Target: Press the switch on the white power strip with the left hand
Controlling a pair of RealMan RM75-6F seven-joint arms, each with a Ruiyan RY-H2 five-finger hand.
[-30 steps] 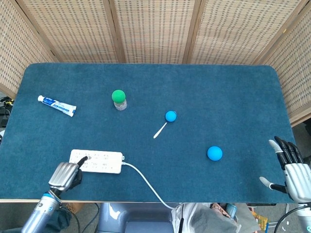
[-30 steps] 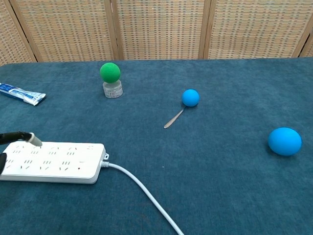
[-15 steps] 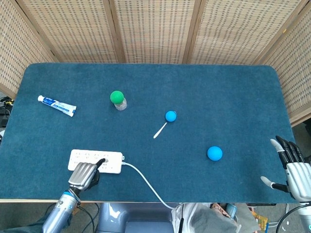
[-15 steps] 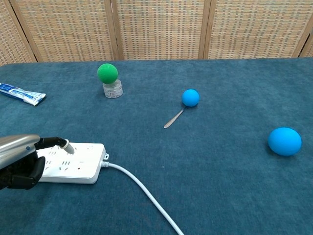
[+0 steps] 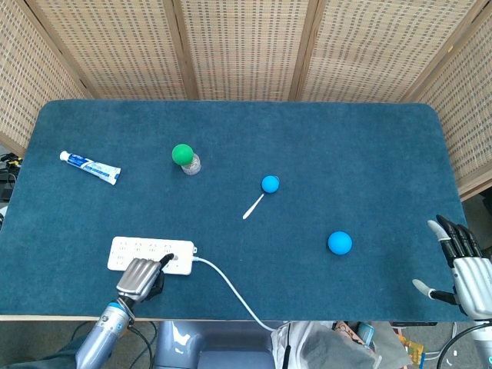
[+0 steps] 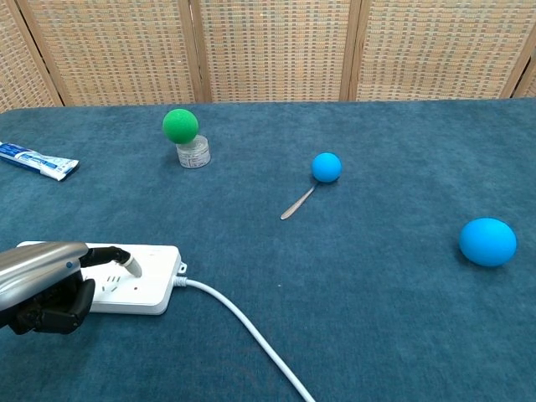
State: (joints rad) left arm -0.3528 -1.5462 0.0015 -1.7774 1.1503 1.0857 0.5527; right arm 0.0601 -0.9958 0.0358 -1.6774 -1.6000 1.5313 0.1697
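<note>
One extended fingertip (image 6: 132,266) of the mostly curled left robot hand (image 5: 141,277) was positioned over the white power strip (image 5: 151,254), near its cord end; contact could not be confirmed.

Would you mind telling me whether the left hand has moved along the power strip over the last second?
Yes. The left hand slid along the white power strip toward its cable end.
</note>
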